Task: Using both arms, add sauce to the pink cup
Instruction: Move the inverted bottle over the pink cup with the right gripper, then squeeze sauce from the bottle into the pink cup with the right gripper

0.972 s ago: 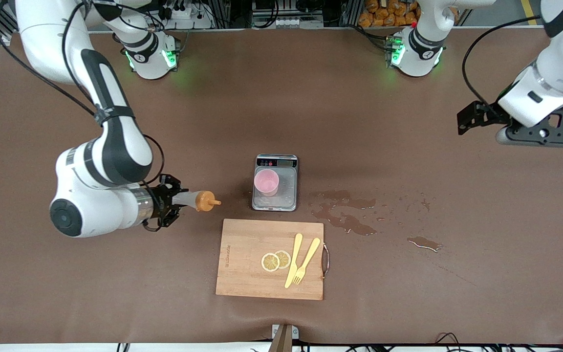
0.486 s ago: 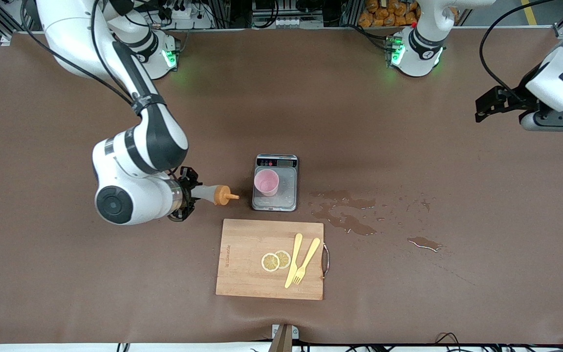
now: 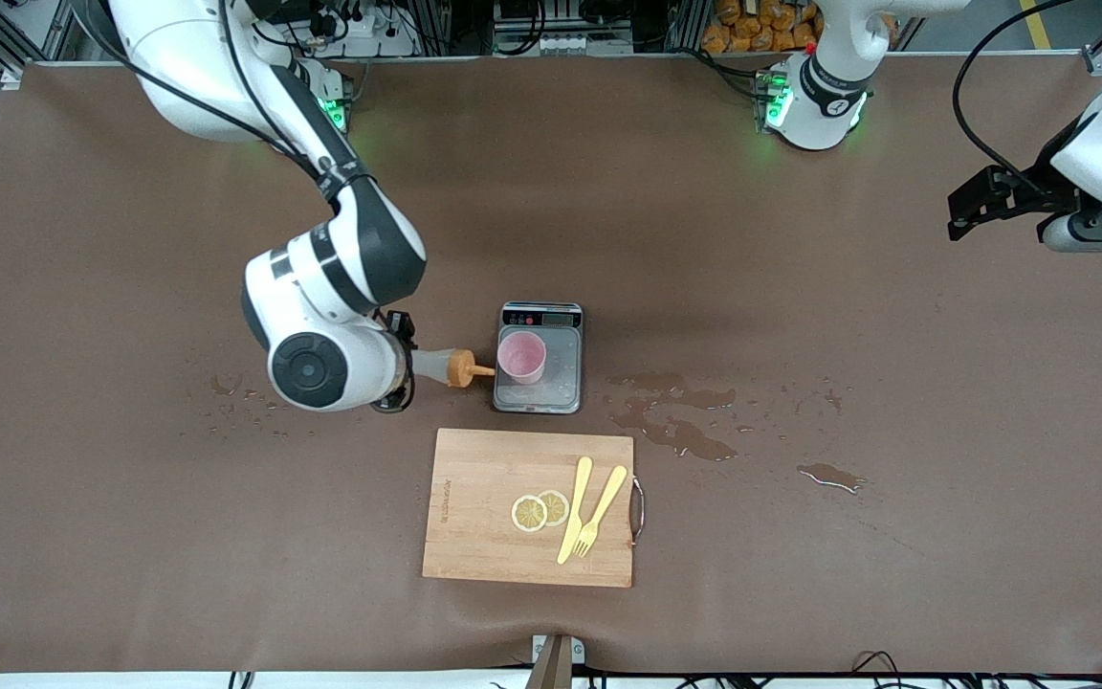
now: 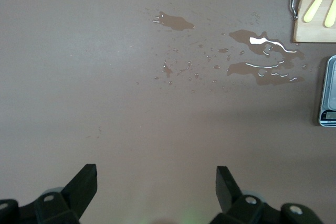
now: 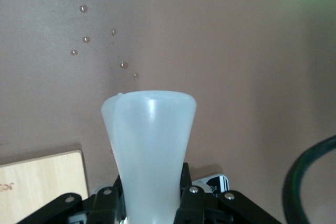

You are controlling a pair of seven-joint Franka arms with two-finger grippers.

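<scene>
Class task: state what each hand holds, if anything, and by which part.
Right hand: sauce bottle, gripped around its body. Left hand: open, nothing held.

I see a grey scale [image 3: 539, 383] on the table [image 3: 800, 574], wet puddles [image 3: 675, 431] beside it, and a wooden board [image 3: 484, 507] carrying lemon slices [image 3: 539, 511], knife [image 3: 574, 510] and fork [image 3: 600, 511].

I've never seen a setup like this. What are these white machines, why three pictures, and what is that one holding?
Two white robot arms work at a brown table. One picture looks down from across the table; the other two come from cameras on each arm's wrist. The right gripper holds a squeeze bottle of sauce sideways, its orange nozzle nearly at the pink cup, which stands on a grey scale. The left gripper waits with open jaws over its end of the table. A cutting board carries lemon slices and yellow plastic cutlery; spilled puddles lie nearby.
</scene>
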